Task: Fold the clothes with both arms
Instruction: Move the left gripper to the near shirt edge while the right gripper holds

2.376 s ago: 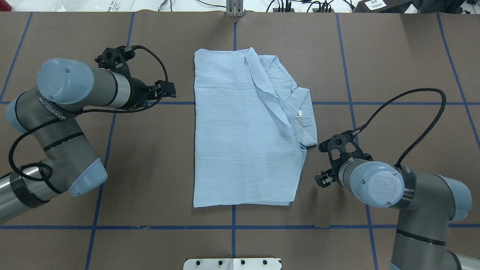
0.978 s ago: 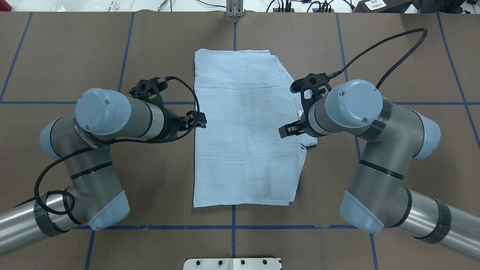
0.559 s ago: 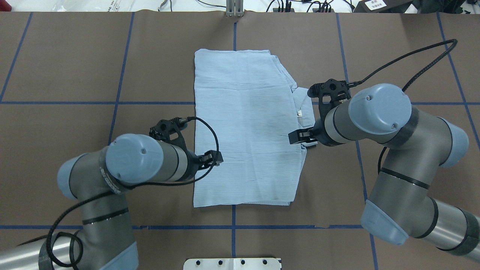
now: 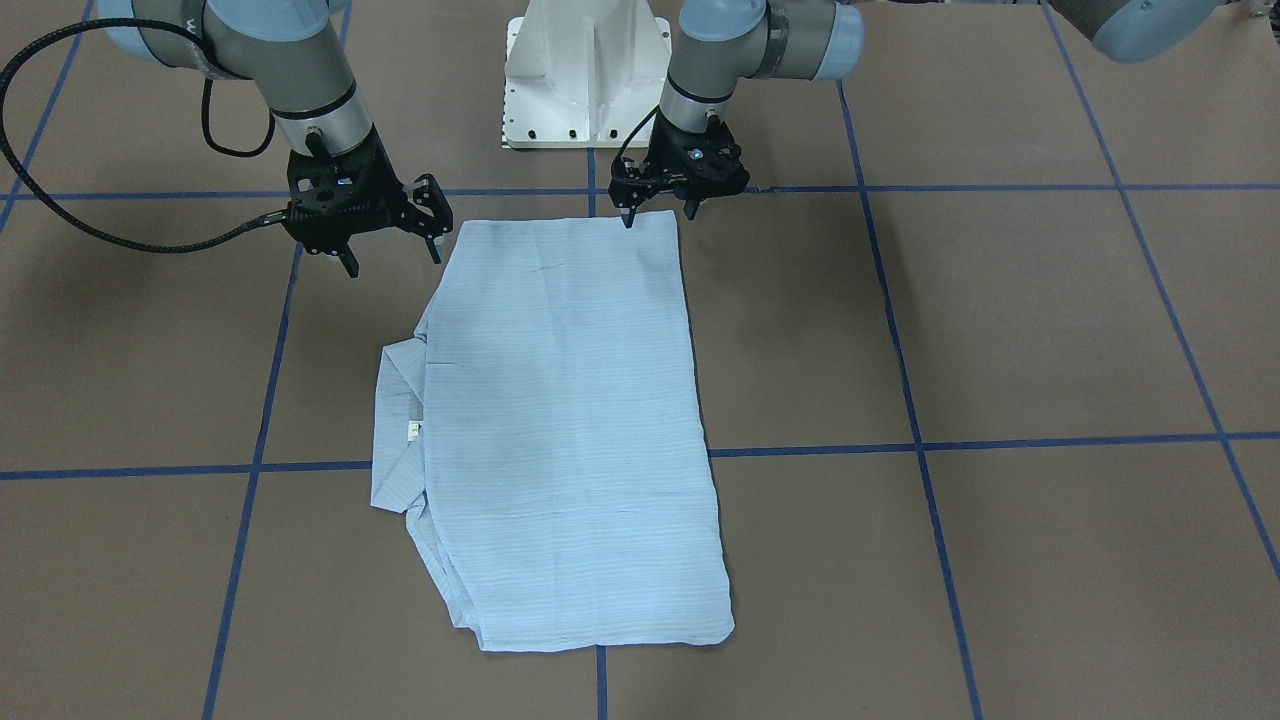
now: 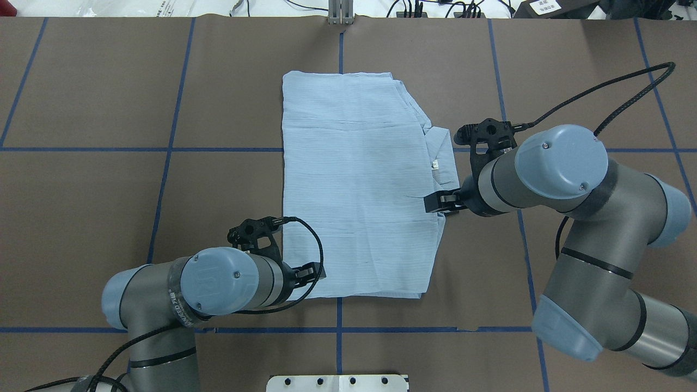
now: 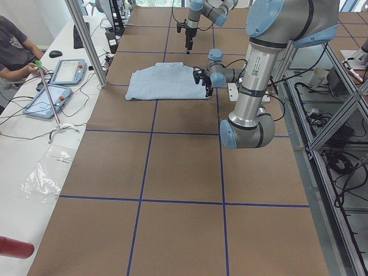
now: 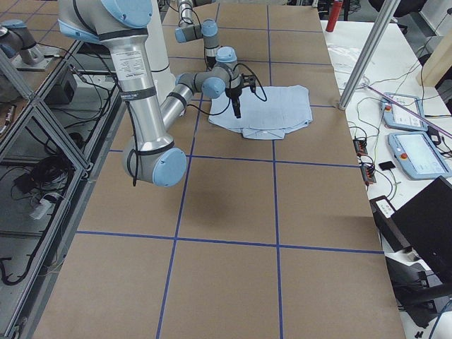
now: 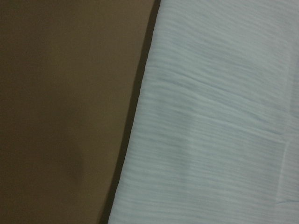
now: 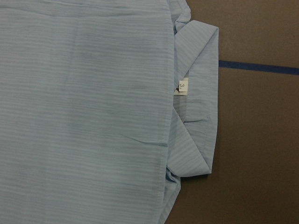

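**A:** What has changed since a moment ago?

**B:** The left hand has drawn back along the shirt's edge toward the robot. It now sits at the corner nearest the base. The right hand has risen and moved across, and the shirt's loose flap on the collar side now lies flat.

**A:** How does the shirt lie?

**B:** It lies flat on the brown tabletop, folded into a long rectangle. The collar pokes out along one long side, and the right wrist view shows a small white label at the collar's inner edge.

**A:** What is the left hand doing?

**B:** Its fingers point down and stand apart, with nothing between them. One tip is at the shirt's short edge, right by the corner, and the other is over bare tabletop just outside it. Whether the tip touches the cloth I cannot tell. The left wrist view is a blurred close-up of cloth edge next to tabletop.

**A:** And the right hand?

**B:** It is also spread wide, with nothing between the fingers. It hangs above the collar side of the shirt, clear of the cloth. From its wrist view, the collar and label lie below and a little to one side. A blue tape line crosses the tabletop just beyond the collar.
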Robot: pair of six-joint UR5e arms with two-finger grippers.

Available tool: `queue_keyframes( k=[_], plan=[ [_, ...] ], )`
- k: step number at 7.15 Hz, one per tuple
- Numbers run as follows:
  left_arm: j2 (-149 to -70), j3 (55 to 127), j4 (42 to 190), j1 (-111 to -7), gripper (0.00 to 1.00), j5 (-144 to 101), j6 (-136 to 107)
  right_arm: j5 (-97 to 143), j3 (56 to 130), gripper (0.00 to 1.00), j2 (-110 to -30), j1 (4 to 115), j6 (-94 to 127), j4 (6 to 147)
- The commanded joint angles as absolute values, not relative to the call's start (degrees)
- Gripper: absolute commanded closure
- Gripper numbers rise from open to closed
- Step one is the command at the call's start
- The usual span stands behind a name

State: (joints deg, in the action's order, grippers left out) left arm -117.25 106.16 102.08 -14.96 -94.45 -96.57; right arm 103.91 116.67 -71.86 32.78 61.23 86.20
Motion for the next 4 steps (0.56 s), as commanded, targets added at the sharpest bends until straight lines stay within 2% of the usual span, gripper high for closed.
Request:
queue_keyframes(
  k=[1,4],
  plan=[
    [-117.42,104.86,102.04,-14.68,0.18,-94.48,-96.59,103.89,116.63,0.00,-71.89,32.78,61.26,86.22],
    [-117.51,103.98,102.13,-14.41,0.29,-94.48,-96.59,103.89,116.54,0.00,-71.89,32.78,61.26,86.13]
  ],
)
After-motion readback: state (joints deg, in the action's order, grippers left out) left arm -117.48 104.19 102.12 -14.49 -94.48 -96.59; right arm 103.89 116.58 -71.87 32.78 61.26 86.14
